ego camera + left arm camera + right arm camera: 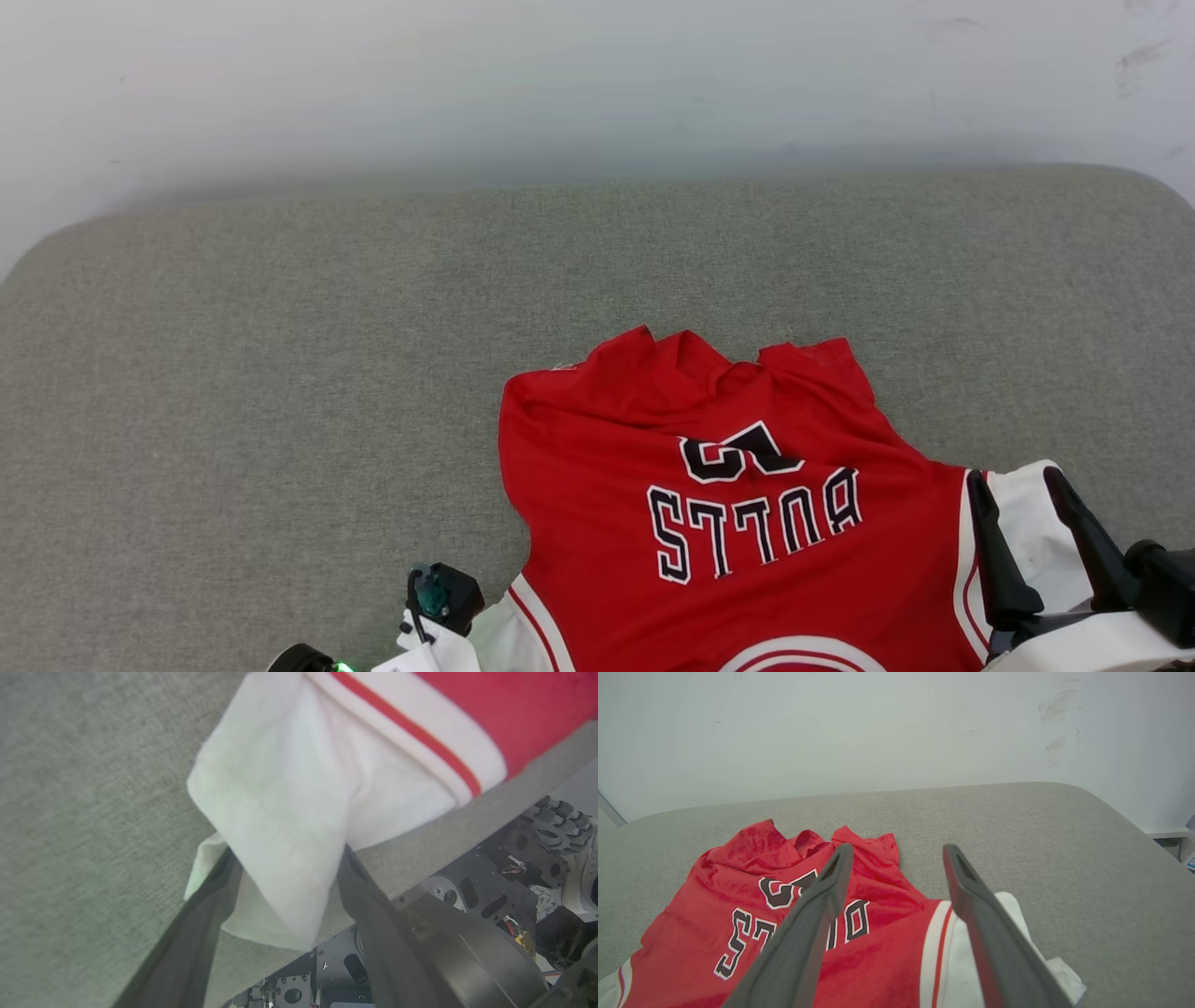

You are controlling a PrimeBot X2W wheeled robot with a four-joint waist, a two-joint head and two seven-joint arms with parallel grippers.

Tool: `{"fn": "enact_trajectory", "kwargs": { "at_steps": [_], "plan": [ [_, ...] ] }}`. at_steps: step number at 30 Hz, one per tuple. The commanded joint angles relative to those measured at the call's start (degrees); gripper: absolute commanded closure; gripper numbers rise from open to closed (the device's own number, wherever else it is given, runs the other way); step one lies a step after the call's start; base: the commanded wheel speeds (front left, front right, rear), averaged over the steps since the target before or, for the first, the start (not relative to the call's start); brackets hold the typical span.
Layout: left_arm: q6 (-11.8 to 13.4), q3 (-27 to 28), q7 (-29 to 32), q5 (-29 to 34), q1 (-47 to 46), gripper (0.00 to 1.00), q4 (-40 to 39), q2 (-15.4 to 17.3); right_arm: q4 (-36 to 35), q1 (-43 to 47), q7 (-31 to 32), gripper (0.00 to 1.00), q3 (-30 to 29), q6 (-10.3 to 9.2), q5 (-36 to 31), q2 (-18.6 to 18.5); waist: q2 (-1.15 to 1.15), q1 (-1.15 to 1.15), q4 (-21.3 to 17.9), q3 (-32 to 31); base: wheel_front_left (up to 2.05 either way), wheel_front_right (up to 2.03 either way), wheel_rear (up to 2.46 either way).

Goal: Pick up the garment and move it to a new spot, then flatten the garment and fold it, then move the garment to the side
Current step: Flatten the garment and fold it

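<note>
Table [280,373]: top covered in grey-green woven cloth, plain and matte. Far corners are rounded, and the cloth wraps over the near edge and down the side.

Wall [597,75]: directly behind the table's far edge, pale grey-white and smooth.

Scuffs [1057,707]: a few dark smears on the wall, above the table's far right corner.

Shadow [597,163]: soft bluish band low on the wall, along the table's far edge.

Ledge [1164,834]: white, low against the wall, just past the table's right corner.

Strip [609,807]: thin, grey, slanted, beyond the table's far left corner; identity unclear.

Light: even and diffuse across the table.
</note>
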Motion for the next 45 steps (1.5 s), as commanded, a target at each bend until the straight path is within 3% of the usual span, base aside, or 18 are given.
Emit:
{"fn": "enact_trajectory", "kwargs": {
  "at_steps": [1, 2, 6, 14, 20, 26, 31, 37, 44, 45],
  "plan": [
    [-0.4, -2.0, 0.8, 0.0, 1.6, 0.86, 2.8, -1.0, 0.1, -0.6, -0.3, 0.0, -0.1, -0.02, 0.0, 0.1, 0.0, 0.0, 0.1, -0.1, 0.0, 0.0, 0.0],
    [-0.6, -2.3, 0.3, 0.1, 1.5, 1.0, 3.2, -1.4, 0.3, -0.7, -0.3, 0.0, -0.2, -0.02, 0.0, 0.1, 0.0, 0.0, 0.1, -0.3, 0.0, 0.0, 0.0],
    [-0.7, -1.5, -3.4, 0.3, 1.4, 1.0, 3.6, -2.6, 0.9, -0.1, 0.2, 0.0, -1.0, -0.02, 0.6, 0.1, 0.0, 0.0, 0.8, -1.6, 0.0, 0.0, 0.0],
    [3.0, 4.0, -13.5, 1.2, 1.2, 1.0, -0.6, -1.9, 4.6, 1.5, 3.6, 0.0, -5.9, -0.02, 2.9, 0.1, 0.0, 0.0, 2.4, -4.4, 0.0, 0.0, 0.0],
    [5.7, 6.7, -17.4, 1.4, 2.7, 1.0, -5.2, -1.1, 11.6, 2.2, 10.4, 0.0, -13.2, -0.02, 5.5, -0.8, 0.0, 0.0, 3.3, -5.5, 0.0, 0.0, 0.0],
    [7.1, 7.7, -18.4, 1.2, 4.0, 1.0, -8.5, -0.7, 19.6, 0.2, 19.4, 0.0, -16.5, -0.02, 8.3, -4.9, 0.0, 0.0, 3.7, -5.7, 0.0, 0.0, 0.0],
    [7.2, 7.6, -18.5, 1.6, 3.3, 1.0, -10.3, -0.3, 24.8, -4.2, 26.1, 0.0, -15.0, -0.02, 9.9, -8.3, 0.0, 0.0, 3.9, -4.0, 0.0, 0.0, 0.0],
    [6.7, 7.2, -18.7, 1.8, 1.9, 1.0, -11.4, -0.6, 29.8, -9.9, 28.6, 0.0, -11.2, -0.02, 10.5, -11.3, 0.0, 0.0, 4.5, -1.3, 0.0, 0.0, 0.0],
    [6.1, 7.0, -19.3, 1.3, 1.3, 1.0, -11.0, -0.9, 36.3, -11.1, 32.7, 0.0, -4.8, 0.07, 12.6, -11.4, 0.0, 0.0, 5.4, 0.2, 0.0, 0.0, 0.0],
    [6.1, 7.0, -19.3, 1.3, 1.3, 1.0, -10.9, -0.9, 37.1, -10.9, 33.5, 0.19, -4.2, 0.09, 13.2, -11.0, 0.0, 0.0, 5.5, 0.3, 0.0, 0.0, 0.0]
  ]
}}
